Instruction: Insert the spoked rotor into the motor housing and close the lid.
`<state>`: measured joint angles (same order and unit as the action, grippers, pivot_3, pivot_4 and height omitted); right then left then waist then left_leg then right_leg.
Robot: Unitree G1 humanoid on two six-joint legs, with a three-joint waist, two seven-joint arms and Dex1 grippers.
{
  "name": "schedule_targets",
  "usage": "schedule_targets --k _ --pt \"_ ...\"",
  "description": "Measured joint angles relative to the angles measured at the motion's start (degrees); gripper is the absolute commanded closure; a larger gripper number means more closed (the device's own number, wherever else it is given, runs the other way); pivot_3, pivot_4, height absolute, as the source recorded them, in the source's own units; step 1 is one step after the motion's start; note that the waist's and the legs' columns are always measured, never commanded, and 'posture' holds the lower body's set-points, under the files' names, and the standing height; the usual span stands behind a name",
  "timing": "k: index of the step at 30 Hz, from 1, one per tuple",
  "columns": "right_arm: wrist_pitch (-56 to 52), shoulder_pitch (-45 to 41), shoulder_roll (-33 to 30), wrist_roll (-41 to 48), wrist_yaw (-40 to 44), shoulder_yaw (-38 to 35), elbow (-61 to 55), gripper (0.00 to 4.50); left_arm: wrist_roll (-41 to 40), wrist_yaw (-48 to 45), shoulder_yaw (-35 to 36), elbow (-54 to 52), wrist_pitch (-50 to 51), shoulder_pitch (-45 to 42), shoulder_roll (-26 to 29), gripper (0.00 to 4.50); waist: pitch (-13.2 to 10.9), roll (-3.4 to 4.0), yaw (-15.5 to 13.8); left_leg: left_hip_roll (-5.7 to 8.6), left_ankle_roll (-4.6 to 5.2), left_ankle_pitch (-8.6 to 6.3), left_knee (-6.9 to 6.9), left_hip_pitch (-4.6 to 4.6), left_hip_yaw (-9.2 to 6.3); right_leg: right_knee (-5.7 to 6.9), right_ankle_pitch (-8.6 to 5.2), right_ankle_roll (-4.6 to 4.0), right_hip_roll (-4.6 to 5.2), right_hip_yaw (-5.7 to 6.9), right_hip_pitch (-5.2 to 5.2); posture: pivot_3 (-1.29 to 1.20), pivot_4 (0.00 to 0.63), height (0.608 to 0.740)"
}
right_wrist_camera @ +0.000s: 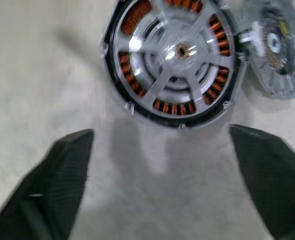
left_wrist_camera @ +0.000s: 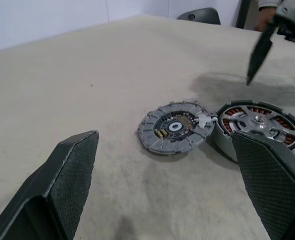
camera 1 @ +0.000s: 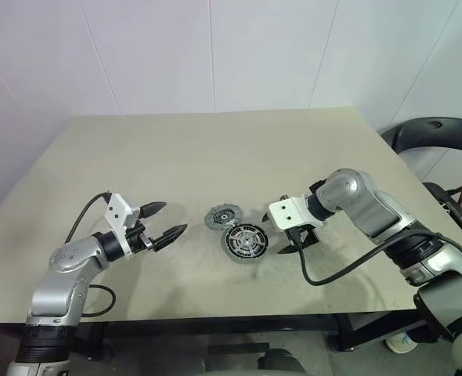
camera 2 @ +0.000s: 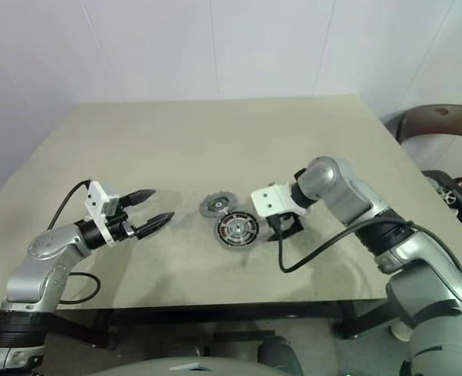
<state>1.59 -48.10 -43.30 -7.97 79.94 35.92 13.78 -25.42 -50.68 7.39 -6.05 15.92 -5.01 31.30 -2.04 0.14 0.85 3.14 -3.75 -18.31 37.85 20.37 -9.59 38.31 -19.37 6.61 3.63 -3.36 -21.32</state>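
- left gripper, near edge of the pale grey-green table, jaws spread wide, empty, aimed at the parts.
- right gripper tilted down just beside the housing, fingers wide apart, nothing held.
- motor housing, round, dark-rimmed, copper windings; silvery spoked rotor looks seated inside.
- grey holed metal lid lies flat, touching the housing's far-left side, looks hinged.
- judgement: lid closing remains; grip lid rim, swing squarely over, press evenly, keep housing from sliding.
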Motion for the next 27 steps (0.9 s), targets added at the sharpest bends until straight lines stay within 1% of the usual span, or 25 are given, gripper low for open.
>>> schedule_targets --k 4,8,11,16,17,18,22,25,27 --pt "7.1 -1.2 1.9 -3.1 1.0 0.3 3.4 0.03 -2.5 -2.3 0.0 -1.2 3.3 1.5 0.4 0.0 0.0 0.0 0.0 -0.01 -0.13 0.07 0.0 0.0 0.0 0.01 0.0 0.0 0.0 0.0 0.0 0.0 0.0 0.74" --pt "13.0 -1.8 2.3 -4.7 1.7 0.4 4.6 0.03 -2.5 -5.1 -1.5 -3.4 4.0 4.5 3.5 0.0 0.0 0.01 0.0 -0.01 -0.15 0.08 0.0 -0.01 0.0 0.01 0.0 0.0 0.0 -0.01 0.0 0.0 0.0 0.74" --pt "14.3 -1.8 2.4 -4.8 2.7 0.4 4.6 0.03 -2.6 -7.7 -3.0 -5.4 5.5 6.6 5.9 0.0 0.0 0.04 0.0 0.0 -0.01 0.0 -0.01 -0.01 0.0 0.01 0.0 -0.01 0.0 -0.01 0.0 0.0 0.0 0.74" --pt "15.9 -1.6 3.0 -6.0 3.0 0.4 5.7 0.03 -2.6 -7.5 -3.2 -5.7 5.1 6.6 5.5 0.0 0.0 0.04 -0.1 0.0 0.03 -0.02 0.0 -0.05 -0.03 0.05 0.0 -0.02 -0.02 0.02 0.02 0.0 0.0 0.74" --pt "16.2 -1.4 3.0 -6.5 3.0 0.4 6.1 0.41 -2.5 -7.5 -3.2 -5.6 4.7 6.6 5.5 0.0 0.0 0.04 -0.1 0.0 0.03 -0.02 0.0 -0.05 -0.03 0.05 0.0 -0.02 -0.02 0.01 0.02 0.0 0.0 0.74" --pt "16.3 -1.3 3.1 -6.8 3.0 0.4 6.6 0.62 -2.5 -7.5 -3.2 -5.3 4.3 6.6 5.5 0.0 0.0 0.04 -0.1 0.0 0.03 -0.01 -0.01 -0.04 -0.03 0.05 0.0 -0.02 -0.02 0.01 0.01 0.0 0.0 0.74" --pt "16.9 -1.1 4.1 -7.5 2.9 0.3 7.1 1.89 -1.9 -7.5 -3.2 -3.5 1.8 6.4 4.8 0.0 0.0 0.06 0.1 0.0 -0.04 0.02 -0.01 -0.05 -0.02 0.05 0.0 -0.02 -0.02 0.0 0.0 0.0 0.0 0.74" --pt "17.0 -1.1 4.7 -7.6 2.7 -0.2 7.3 3.01 -1.3 -7.5 -3.2 -2.3 0.4 6.4 4.6 0.0 0.0 0.04 0.0 0.0 -0.02 0.01 0.0 -0.07 -0.02 0.05 0.0 -0.02 -0.02 0.0 0.02 0.0 0.0 0.74" --pt "16.5 -1.1 5.2 -7.5 2.7 -0.5 7.3 3.53 -1.2 -7.5 -3.2 -2.0 -0.2 6.4 4.5 0.0 0.0 0.04 0.0 0.0 0.01 -0.01 0.0 -0.09 -0.02 0.05 0.0 -0.02 -0.02 0.0 0.04 0.0 0.0 0.74"
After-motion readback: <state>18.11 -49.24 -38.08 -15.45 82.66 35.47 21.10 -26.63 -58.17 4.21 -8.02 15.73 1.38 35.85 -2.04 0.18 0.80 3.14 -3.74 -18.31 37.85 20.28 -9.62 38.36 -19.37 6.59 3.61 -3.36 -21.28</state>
